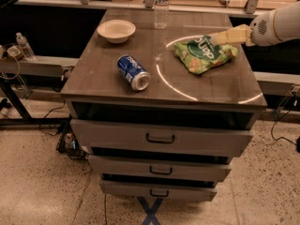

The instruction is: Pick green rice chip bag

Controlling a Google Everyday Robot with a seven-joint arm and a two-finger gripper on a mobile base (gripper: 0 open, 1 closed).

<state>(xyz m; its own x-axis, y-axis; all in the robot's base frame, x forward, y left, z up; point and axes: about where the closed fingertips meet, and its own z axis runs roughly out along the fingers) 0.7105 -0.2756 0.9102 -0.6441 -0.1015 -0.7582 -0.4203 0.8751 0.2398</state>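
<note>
The green rice chip bag (204,54) lies flat on the right part of the cabinet top (108,78). It is bright green and crinkly, with white lettering. My gripper (218,37) reaches in from the right edge on a white arm (276,26). Its cream tip is at the bag's upper right corner, touching or just above it. A blue can (133,72) lies on its side to the left of the bag, well clear of the gripper.
A cream bowl (116,30) sits at the back left of the top. A clear water bottle (161,6) stands at the back middle. The cabinet has three drawers (160,138) slightly pulled out below. A rail and cables run along both sides.
</note>
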